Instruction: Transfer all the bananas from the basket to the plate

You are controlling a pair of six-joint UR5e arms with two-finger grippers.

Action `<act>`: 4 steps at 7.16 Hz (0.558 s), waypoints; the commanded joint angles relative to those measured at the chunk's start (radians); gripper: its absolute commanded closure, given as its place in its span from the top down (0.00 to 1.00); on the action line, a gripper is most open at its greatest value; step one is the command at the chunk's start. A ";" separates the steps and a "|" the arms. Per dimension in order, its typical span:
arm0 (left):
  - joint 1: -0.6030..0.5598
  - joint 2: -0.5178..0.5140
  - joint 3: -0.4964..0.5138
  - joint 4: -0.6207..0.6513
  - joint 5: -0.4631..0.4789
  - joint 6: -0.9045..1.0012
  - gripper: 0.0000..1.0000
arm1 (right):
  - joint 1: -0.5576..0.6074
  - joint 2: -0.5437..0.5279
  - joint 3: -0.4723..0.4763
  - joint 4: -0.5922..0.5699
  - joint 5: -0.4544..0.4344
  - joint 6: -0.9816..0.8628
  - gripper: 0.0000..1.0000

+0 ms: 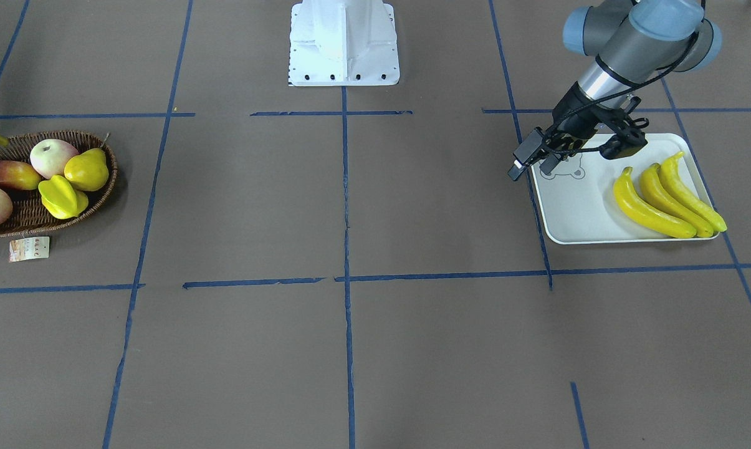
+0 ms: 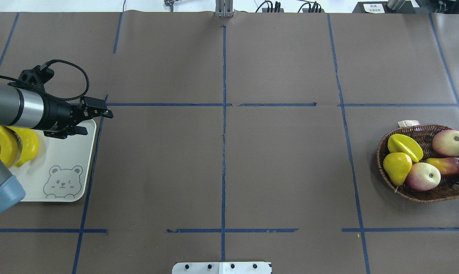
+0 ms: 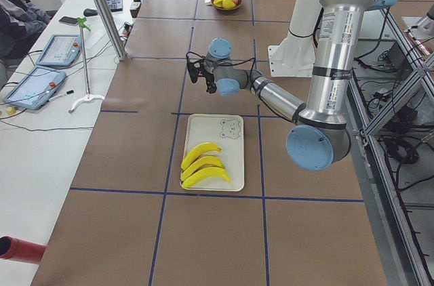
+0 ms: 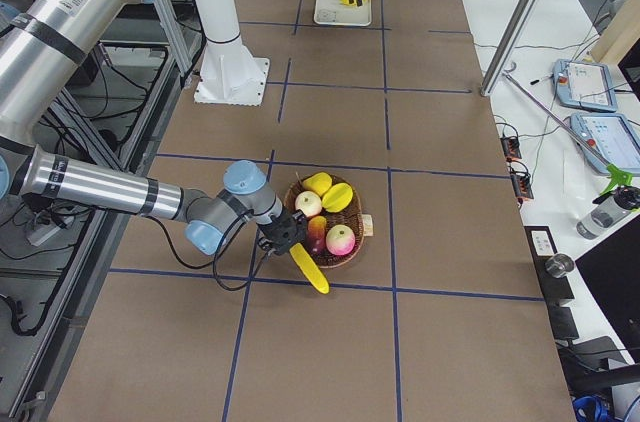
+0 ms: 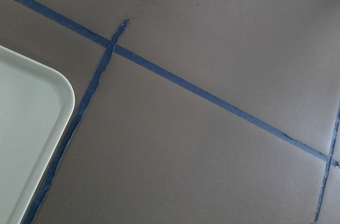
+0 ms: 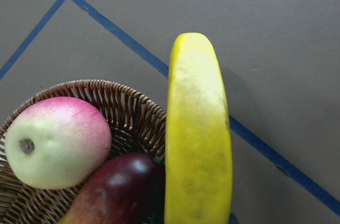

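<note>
Yellow bananas (image 1: 668, 199), pale bear-print plate (image 1: 574, 206), brown woven basket (image 1: 23, 216), tag (image 1: 29, 248) perhaps orange-printed

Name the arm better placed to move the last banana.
Right, likely. The right gripper is at the basket, on the last banana, though its grip is unclear. The left gripper hangs open beside the plate, far from the basket.

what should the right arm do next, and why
Probably lift the fourth banana clear of the basket rim and head for the plate: it hangs by the right gripper, while three bananas already lie there.
</note>
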 commanded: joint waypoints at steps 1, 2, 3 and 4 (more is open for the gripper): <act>0.000 -0.001 0.001 0.001 -0.001 0.000 1.00 | 0.095 -0.015 0.064 -0.011 0.022 -0.129 0.00; 0.001 -0.007 0.001 0.001 0.000 0.000 1.00 | 0.191 0.021 0.084 -0.014 0.074 -0.235 0.00; 0.002 -0.014 0.000 0.001 0.000 -0.002 1.00 | 0.236 0.076 0.091 -0.014 0.121 -0.292 0.00; 0.008 -0.021 0.000 0.000 0.000 -0.005 1.00 | 0.237 0.145 0.101 -0.013 0.157 -0.294 0.00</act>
